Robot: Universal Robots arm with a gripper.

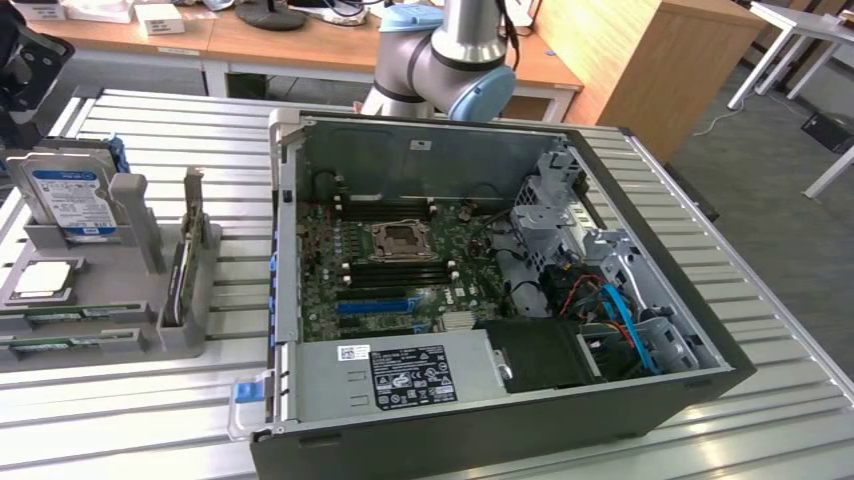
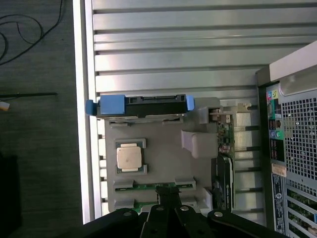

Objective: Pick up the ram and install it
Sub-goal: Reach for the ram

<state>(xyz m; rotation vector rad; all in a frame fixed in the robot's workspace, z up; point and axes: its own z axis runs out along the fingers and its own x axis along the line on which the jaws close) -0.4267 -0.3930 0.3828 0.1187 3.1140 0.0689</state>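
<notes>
On the tabletop (image 1: 134, 420) the open computer case (image 1: 454, 455) showed no ram fitted that I could make out, the ram (image 2: 146, 187) lay in its grey holder (image 2: 163, 134) beside the case, and my fingers (image 2: 167, 198) hung high above it, pressed together and empty, with nothing yet picked up.

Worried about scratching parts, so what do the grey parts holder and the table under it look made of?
The parts holder looks like matte grey plastic, maybe printed: dull even colour, blocky slots. The table looks like bare aluminium: silvery grooved slats with soft reflections. Looks alone can't confirm either.
</notes>
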